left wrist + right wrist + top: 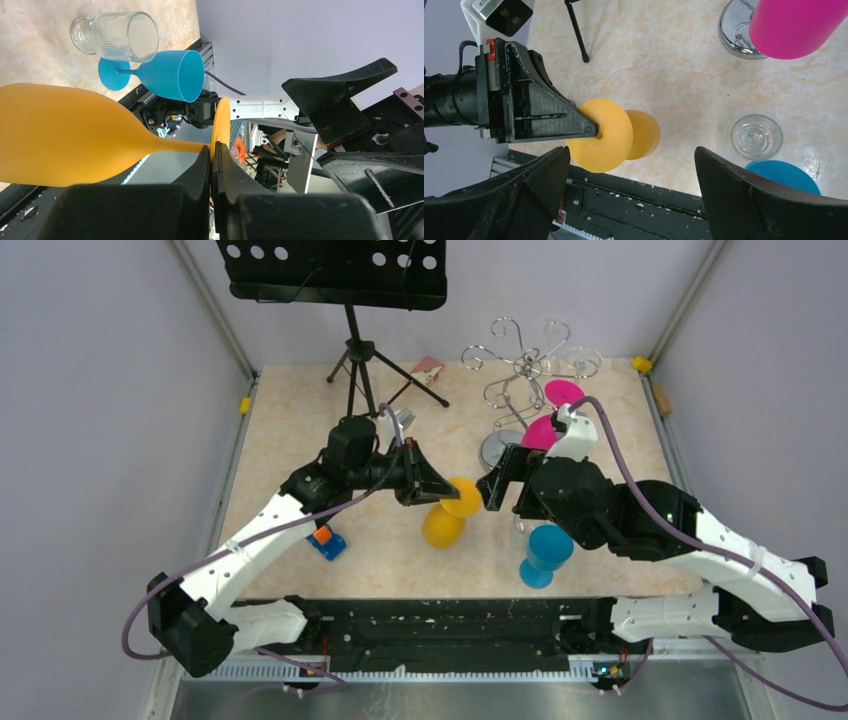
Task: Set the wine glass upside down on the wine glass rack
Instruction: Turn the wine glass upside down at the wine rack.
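Observation:
My left gripper (pixel 432 490) is shut on the round foot of a yellow wine glass (pixel 443 525) and holds it tilted above the table. In the left wrist view (pixel 214 155) the jaws pinch the foot, with the yellow bowl (pixel 60 135) to the left. My right gripper (pixel 495 490) is open and empty, just right of the yellow foot; in its own view (pixel 631 150) the foot (pixel 601 135) lies between its spread fingers. The chrome wine glass rack (pixel 520 370) stands at the back right with one pink glass (pixel 541 432) hanging on it.
A blue wine glass (pixel 545 552) and a clear tumbler (pixel 756 136) stand near the right arm. A black music stand (pixel 340 270) on a tripod is at the back left. A small orange and blue object (pixel 327 540) lies front left. The rack's round base (pixel 736 25) is beneath the pink glass (pixel 794 25).

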Tool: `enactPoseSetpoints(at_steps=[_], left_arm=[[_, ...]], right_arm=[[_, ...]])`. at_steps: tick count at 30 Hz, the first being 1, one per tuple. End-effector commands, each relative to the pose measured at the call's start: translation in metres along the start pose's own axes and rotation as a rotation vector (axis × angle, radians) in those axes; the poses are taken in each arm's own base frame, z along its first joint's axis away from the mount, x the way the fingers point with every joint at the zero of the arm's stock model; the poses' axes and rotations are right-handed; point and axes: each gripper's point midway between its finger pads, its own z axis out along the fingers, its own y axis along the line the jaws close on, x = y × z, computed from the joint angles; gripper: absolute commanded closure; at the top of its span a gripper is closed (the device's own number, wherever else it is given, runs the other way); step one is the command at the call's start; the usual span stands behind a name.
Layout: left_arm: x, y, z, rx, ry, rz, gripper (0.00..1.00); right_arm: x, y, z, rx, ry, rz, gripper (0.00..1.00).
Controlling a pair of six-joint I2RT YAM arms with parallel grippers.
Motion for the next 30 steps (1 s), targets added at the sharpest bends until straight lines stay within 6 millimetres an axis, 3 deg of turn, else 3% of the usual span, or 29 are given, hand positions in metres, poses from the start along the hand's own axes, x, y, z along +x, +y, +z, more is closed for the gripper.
enactPoseSetpoints(at_steps=[1, 16, 30], left_arm=[[-0.009, -0.031, -0.004, 0.082, -0.033, 0.075, 1.00], [-0.031, -0.052, -0.010, 0.100, -0.054, 0.139, 1.00], [-0.051, -0.074, -0.003, 0.133, -0.069, 0.151, 1.00]], right_arm=[[-0.008, 0.003, 0.001, -0.008, -0.033, 0.023, 0.03], [-0.006, 0.002, 0.000, -0.002, -0.019, 0.013, 0.03], [-0.009, -0.004, -0.002, 0.005, -0.039, 0.026, 0.03]])
